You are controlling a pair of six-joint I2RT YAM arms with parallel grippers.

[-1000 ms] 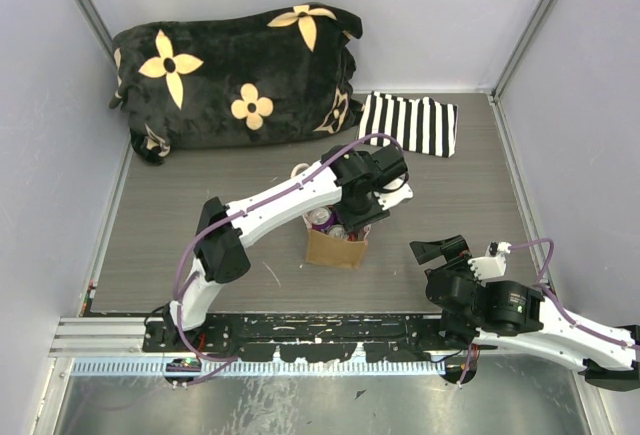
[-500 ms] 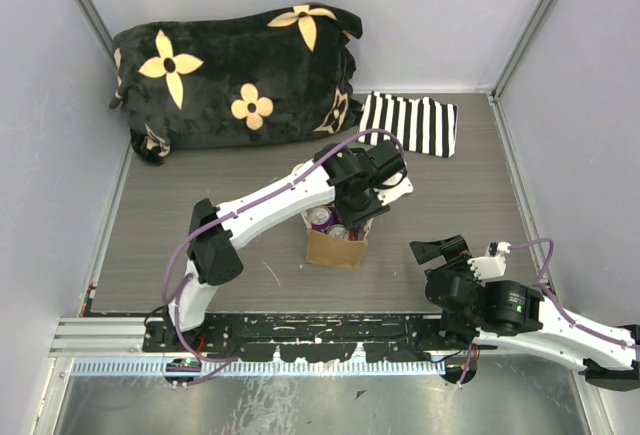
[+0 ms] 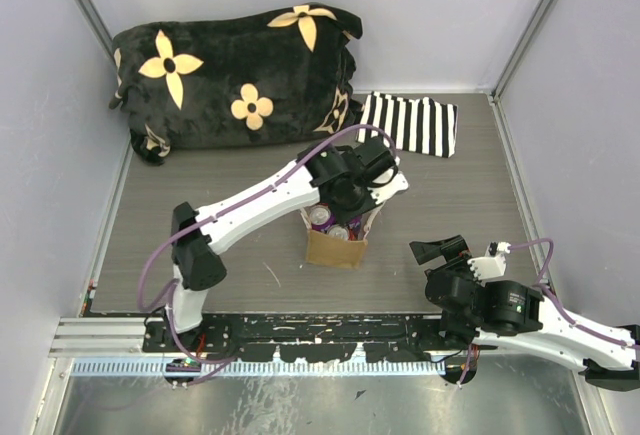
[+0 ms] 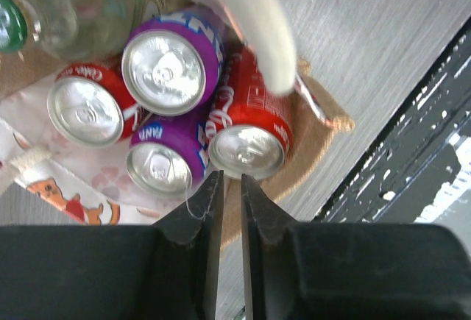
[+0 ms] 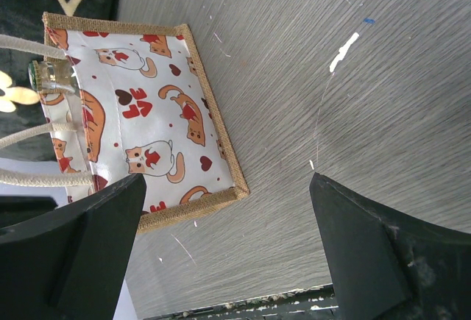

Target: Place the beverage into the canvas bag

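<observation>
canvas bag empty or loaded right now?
Loaded. The left wrist view looks into the canvas bag: two purple cans, two red cans and a clear bottle with a green cap are inside.

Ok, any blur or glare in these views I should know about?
Left wrist: a blurred white shape, probably a bag handle, smears over the cans; their lids glare but are sharp. Right wrist: canvas bag print crisp, fingers dark silhouettes. Top external: even light, soft shadows, no blur.

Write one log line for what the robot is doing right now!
left gripper: nearly shut, empty, above canvas bag | cans: four inside bag | right gripper: open, empty, beside bag
</observation>
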